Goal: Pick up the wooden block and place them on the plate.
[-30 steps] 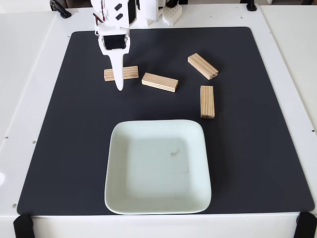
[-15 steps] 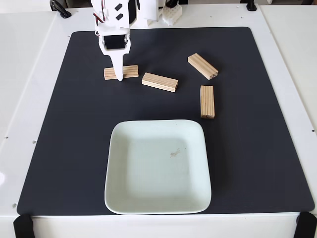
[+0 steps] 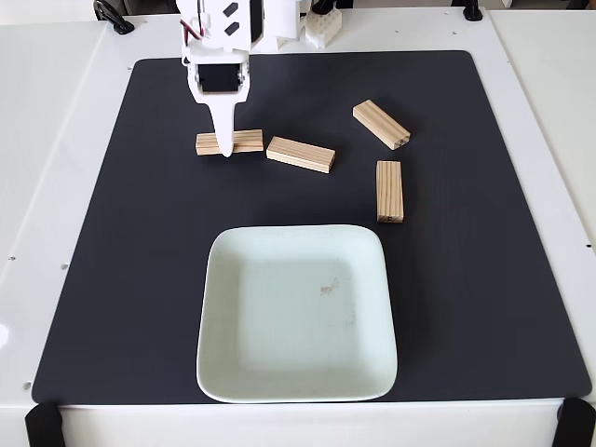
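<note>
white tabletop [image 3: 56,186] carries a black square mat [image 3: 140,279] that covers most of the work area in the fixed view. 4 light wooden blocks lie flat on the mat's far half. leftmost block [image 3: 244,142] sits lengthwise left to right, directly under the arm. second block [image 3: 300,155] lies just to its right, slightly angled, ends near but a thin gap visible between them. third block [image 3: 381,124] lies further right and toward the far edge, turned diagonally. fourth block [image 3: 389,191] lies below the third, long axis pointing toward the camera, near the plate's far right corner but not touching it. pale mint square plate [image 3: 223,372] sits on the near half of the mat, roughly centred, with a small faint mark near its middle. white arm [image 3: 228,37] reaches in from the far edge; gripper [image 3: 224,147] points down with its white finger [image 3: 223,130] overlapping the leftmost block around its middle. only 1 finger is clearly seen from this angle, so cannot tell whether the jaws are apart or clamped on the block.
</note>
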